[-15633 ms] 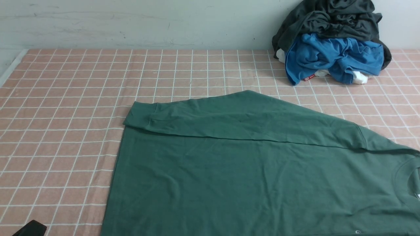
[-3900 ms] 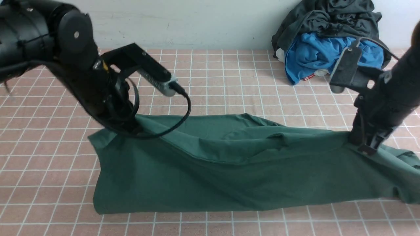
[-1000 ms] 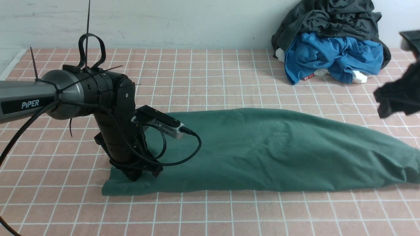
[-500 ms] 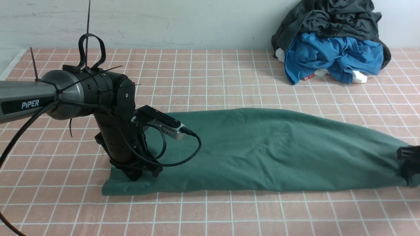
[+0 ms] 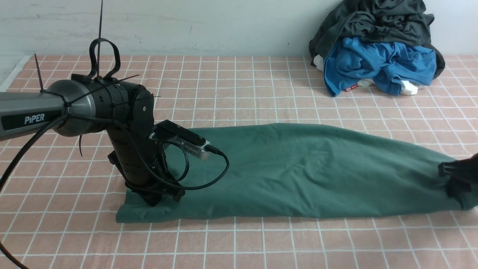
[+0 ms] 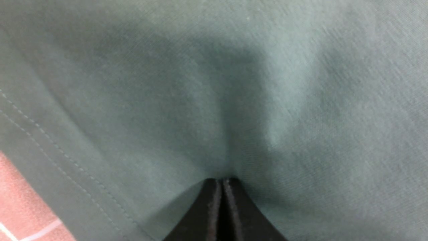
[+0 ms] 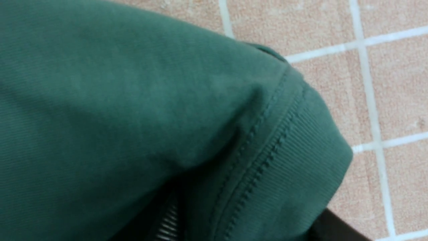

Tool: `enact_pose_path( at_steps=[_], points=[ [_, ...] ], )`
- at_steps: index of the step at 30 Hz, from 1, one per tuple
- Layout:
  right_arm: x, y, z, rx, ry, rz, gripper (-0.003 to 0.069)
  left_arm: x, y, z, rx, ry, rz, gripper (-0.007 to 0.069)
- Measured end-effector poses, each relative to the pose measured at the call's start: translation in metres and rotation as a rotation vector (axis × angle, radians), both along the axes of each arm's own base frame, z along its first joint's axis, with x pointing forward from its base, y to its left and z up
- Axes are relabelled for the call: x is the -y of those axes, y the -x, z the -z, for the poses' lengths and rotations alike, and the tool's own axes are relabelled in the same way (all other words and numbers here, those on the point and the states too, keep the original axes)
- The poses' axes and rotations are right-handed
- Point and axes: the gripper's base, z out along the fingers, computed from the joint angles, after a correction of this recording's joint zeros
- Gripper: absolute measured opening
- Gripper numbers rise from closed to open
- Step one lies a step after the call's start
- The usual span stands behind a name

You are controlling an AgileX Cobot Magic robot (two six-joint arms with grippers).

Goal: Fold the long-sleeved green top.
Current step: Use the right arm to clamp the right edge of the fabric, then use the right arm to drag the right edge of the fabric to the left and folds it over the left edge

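Observation:
The green long-sleeved top [image 5: 306, 172] lies folded into a long band across the checked tablecloth. My left gripper [image 5: 155, 200] stands on its left end, shut, and in the left wrist view its fingertips [image 6: 214, 187] press down on the green cloth [image 6: 234, 100]. At the frame's right edge my right gripper [image 5: 457, 183] sits at the top's right end. In the right wrist view my right gripper [image 7: 250, 227] is open, its fingers on either side of a ribbed, stitched edge [image 7: 294, 160] of the top, with a dark gap beside the ridged pad [image 7: 169, 221].
A pile of clothes sits at the back right against the wall: a dark charcoal-grey garment [image 5: 373, 22] over a bright blue one [image 5: 377, 65], with white cloth [image 5: 409, 89] underneath. The left arm's cable [image 5: 209, 175] loops over the top.
My right gripper has dropped from high at the right edge to the top's right end and moved slightly inward over it. The left arm has moved across and down, and the top has gone from spread out to folded into a band.

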Motion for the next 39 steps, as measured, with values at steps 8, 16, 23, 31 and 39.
enact_pose_path(
  at_steps=[8,16,23,31,39],
  points=[
    [0.000,0.003,-0.020,-0.011,0.069,-0.082,0.0032,-0.001,0.003,-0.010,0.022,0.007,0.001,-0.0004],
    [0.012,0.020,-0.144,0.191,0.281,-0.004,0.0032,-0.010,0.033,-0.108,0.253,0.081,0.001,-0.0004],
    [-0.078,0.026,-0.220,0.426,0.207,-0.290,0.0032,-0.023,0.077,-0.180,0.430,0.154,-0.003,-0.0004],
    [-0.244,0.018,-0.218,0.484,0.012,-0.741,0.0032,-0.032,0.123,-0.222,0.503,0.234,-0.007,-0.0004],
    [-0.353,-0.003,-0.147,0.387,-0.070,-0.901,0.0032,-0.037,0.142,-0.227,0.462,0.231,-0.002,-0.0004]
  ],
)
